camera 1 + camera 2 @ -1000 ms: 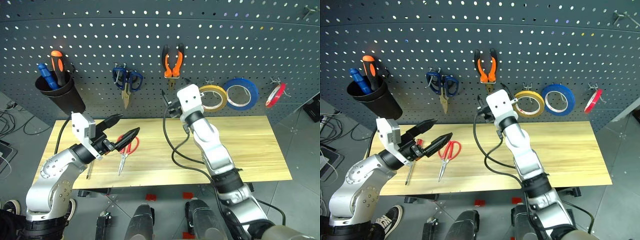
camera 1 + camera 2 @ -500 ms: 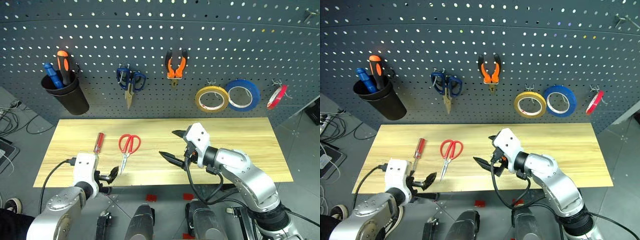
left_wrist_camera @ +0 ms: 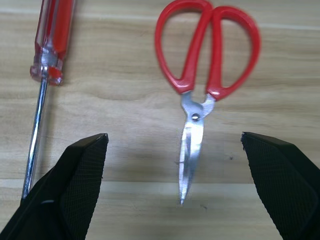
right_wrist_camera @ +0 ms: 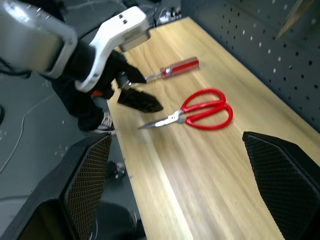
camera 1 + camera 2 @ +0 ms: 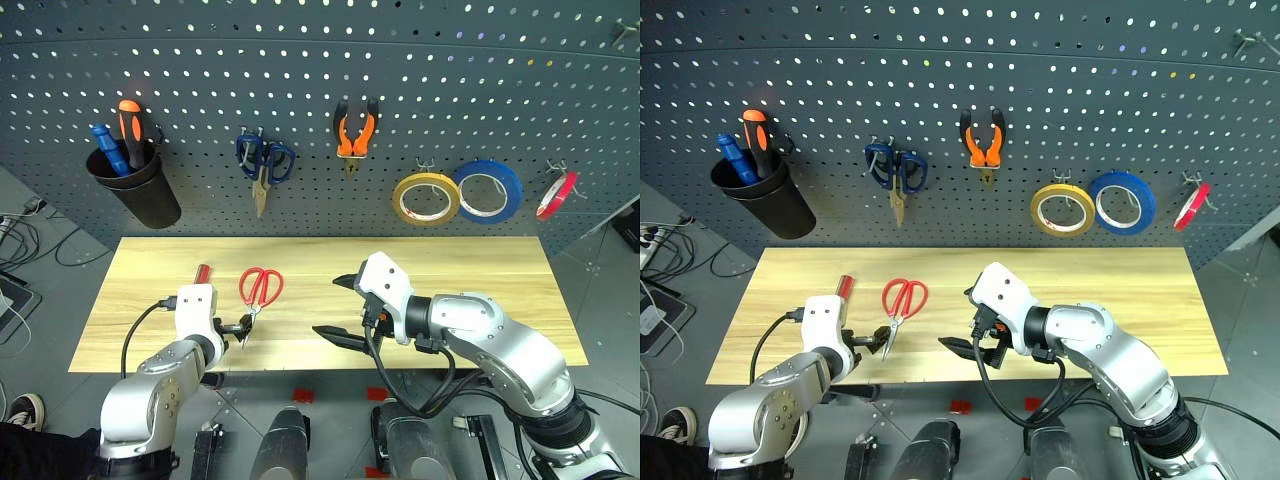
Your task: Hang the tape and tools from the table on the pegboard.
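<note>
Both arms have moved to the front of the worktop since a second ago: the right gripper (image 5: 342,306), which was up by the hung pliers, now hovers well above the middle front with its fingers spread wide and empty, and the left gripper (image 5: 232,330) has come down at the near left edge, fingers likewise released and holding nothing. From the left wrist, those fingers straddle the closed blade tip of the red-handled scissors (image 3: 204,95), which lie flat with the loops pointing towards the pegboard; the small screwdriver (image 3: 46,75) lies just beside them, apart and roughly parallel, its red handle on the far end. The scissors look light and stiff, but the flat steel blades should be slippery and hard to lift off the wood; a hold at the pivot or across the plastic loops seems safer, leaving a loop free for a hook. The screwdriver is thin and may roll, so its handle is the better place. On the pegboard (image 5: 480,90) beyond, the pliers (image 5: 354,131) and the thin red tape (image 5: 556,194) already hang, alongside blue-handled scissors (image 5: 263,164), a yellow roll (image 5: 425,198) and a blue roll (image 5: 486,190). A black cup (image 5: 140,190) at the far left holds a blue and an orange screwdriver upright.
</note>
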You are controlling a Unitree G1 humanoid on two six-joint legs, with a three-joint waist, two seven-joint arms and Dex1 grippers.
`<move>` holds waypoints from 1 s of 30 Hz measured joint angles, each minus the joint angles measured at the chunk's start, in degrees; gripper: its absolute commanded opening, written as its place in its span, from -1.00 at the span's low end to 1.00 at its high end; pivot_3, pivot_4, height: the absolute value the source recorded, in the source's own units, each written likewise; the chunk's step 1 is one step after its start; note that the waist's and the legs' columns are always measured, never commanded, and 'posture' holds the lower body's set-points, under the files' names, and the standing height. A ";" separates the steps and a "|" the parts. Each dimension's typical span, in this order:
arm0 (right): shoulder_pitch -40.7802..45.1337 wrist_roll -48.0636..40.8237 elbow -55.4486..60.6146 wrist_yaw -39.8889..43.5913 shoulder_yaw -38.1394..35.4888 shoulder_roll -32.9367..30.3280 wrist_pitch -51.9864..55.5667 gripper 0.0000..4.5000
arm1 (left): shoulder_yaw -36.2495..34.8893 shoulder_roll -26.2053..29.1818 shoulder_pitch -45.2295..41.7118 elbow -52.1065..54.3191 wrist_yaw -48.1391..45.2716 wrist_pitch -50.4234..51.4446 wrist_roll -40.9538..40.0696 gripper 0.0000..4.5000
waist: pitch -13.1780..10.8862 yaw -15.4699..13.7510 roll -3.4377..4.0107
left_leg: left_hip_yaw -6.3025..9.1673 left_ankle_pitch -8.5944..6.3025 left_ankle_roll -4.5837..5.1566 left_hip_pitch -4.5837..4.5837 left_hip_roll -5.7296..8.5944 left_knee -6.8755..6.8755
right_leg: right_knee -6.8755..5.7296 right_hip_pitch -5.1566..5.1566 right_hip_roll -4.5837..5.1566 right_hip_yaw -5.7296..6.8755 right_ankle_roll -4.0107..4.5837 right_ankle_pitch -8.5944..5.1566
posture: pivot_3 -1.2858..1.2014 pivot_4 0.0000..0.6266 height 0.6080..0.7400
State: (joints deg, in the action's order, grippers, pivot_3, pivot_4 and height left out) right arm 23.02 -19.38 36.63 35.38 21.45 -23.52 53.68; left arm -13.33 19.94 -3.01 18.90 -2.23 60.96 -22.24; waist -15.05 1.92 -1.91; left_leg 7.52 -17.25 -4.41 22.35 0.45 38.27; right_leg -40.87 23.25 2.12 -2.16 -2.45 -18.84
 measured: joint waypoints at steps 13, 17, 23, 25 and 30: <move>0.07 -1.99 3.44 -0.56 1.14 -1.10 2.68 0.99 | 4.45 -0.09 -10.87 -15.31 -3.38 -1.31 3.28 1.00 | -1.01 0.18 -0.06 | 0.05 0.00 0.01 0.02 0.01 0.02 | 0.02 -0.01 0.01 0.00 0.00 0.00 | 0.02 0.08 1.00; 0.55 -2.17 3.48 -1.24 1.16 -1.03 3.36 0.99 | 6.25 -0.10 -14.19 -21.48 -5.02 -3.71 4.57 1.00 | -1.36 0.33 -0.04 | 0.05 0.00 0.01 0.03 0.00 0.01 | 0.03 -0.01 0.02 0.01 0.00 0.00 | 0.01 0.10 1.00; 0.78 -2.99 3.53 -2.07 0.67 -0.47 5.26 1.00 | 6.24 0.25 -16.00 -24.70 -6.17 -5.10 5.88 0.58 | -1.44 0.70 0.07 | 0.09 0.00 0.00 0.01 -0.01 -0.01 | 0.04 -0.01 0.07 -0.01 0.00 0.00 | 0.01 0.10 1.00; 1.29 -3.87 3.53 -2.28 0.34 -0.09 5.80 1.00 | 6.40 0.47 -15.57 -24.47 -6.82 -4.97 6.05 0.32 | -1.48 0.79 0.15 | 0.10 0.00 0.00 0.01 0.00 -0.02 | 0.04 -0.01 0.07 -0.02 0.00 0.00 | 0.01 0.10 1.00; 3.09 -4.74 3.53 -3.23 -0.40 0.17 6.84 1.00 | 6.79 1.35 -13.04 -21.97 -8.25 -3.72 6.34 -0.36 | -1.52 1.04 0.21 | 0.12 0.00 0.00 -0.01 -0.01 -0.07 | 0.07 -0.01 0.10 -0.03 0.00 0.00 | 0.00 0.10 1.00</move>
State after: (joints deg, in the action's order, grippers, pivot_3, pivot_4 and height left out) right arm 26.11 -24.12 40.16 32.15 21.05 -23.35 60.52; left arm -6.55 21.29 -16.04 -3.07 -10.48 57.24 -15.90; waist -16.57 2.96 -1.70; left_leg 7.63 -17.25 -4.41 22.33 0.44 38.20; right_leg -40.80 23.24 2.23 -2.20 -2.45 -18.84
